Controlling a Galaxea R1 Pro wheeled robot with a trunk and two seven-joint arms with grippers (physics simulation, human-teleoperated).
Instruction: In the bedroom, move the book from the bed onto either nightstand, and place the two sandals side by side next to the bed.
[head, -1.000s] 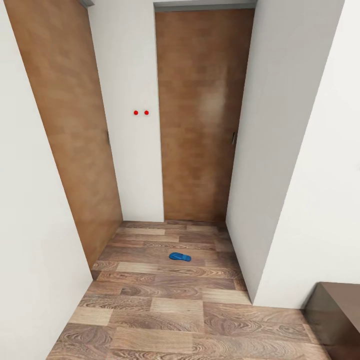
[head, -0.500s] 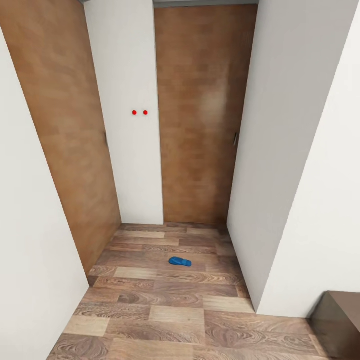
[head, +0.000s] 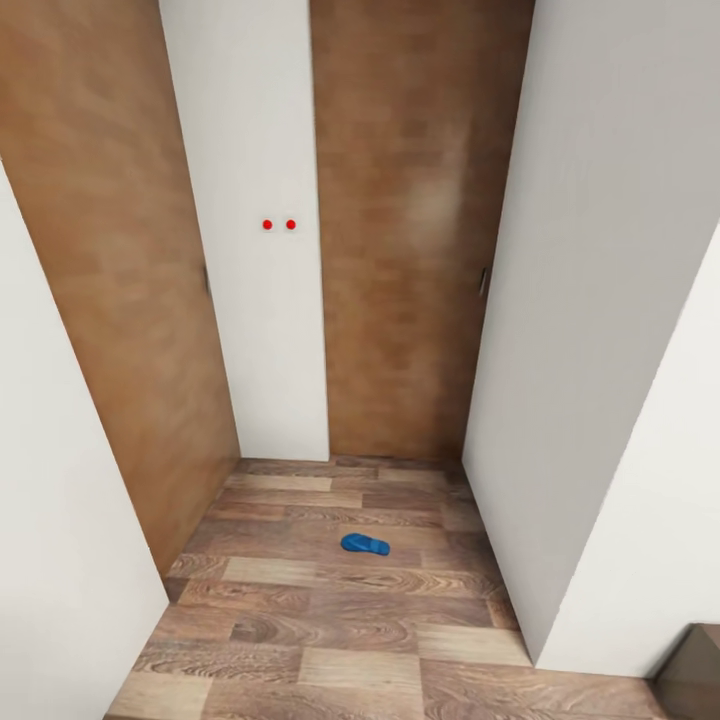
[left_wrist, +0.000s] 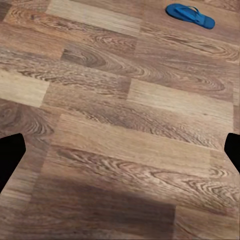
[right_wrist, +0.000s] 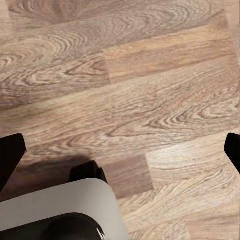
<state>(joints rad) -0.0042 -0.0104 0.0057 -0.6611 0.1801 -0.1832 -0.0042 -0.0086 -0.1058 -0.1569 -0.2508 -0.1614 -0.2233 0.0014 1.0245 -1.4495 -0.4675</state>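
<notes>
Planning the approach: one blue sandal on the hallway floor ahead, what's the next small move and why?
Probably roll a bit closer to the sandal: it lies flat on the floor ahead, far from the left gripper, whose jaws look spread and empty.

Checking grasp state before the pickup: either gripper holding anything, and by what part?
Nothing held. Left gripper and right gripper are open over bare floor; the sandal lies apart, untouched.

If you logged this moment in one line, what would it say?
place: hallway nook, wood floor | target: blue sandal lying alone ahead | doors: shut | both jaws: open, empty
</notes>
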